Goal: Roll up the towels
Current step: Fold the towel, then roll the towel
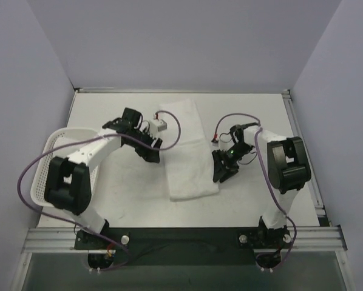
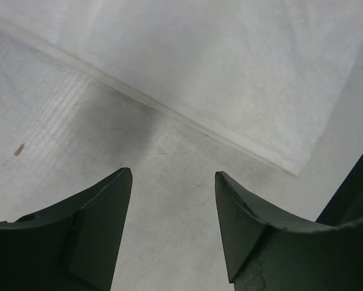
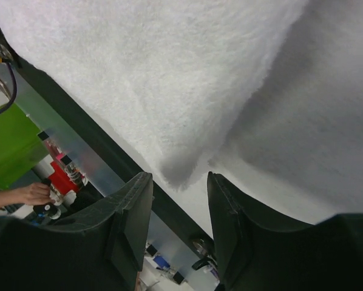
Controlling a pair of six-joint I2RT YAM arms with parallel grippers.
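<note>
One flat white terry-cloth towel [image 1: 184,151], unrolled; left gripper [image 2: 173,174] wide, right gripper [image 3: 179,177] narrower, both empty. Next: grasp its near end.

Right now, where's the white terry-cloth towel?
Top view: the white terry-cloth towel lies flat in the middle of the table, between the left gripper beside its left edge and the right gripper by its near right corner.
</note>
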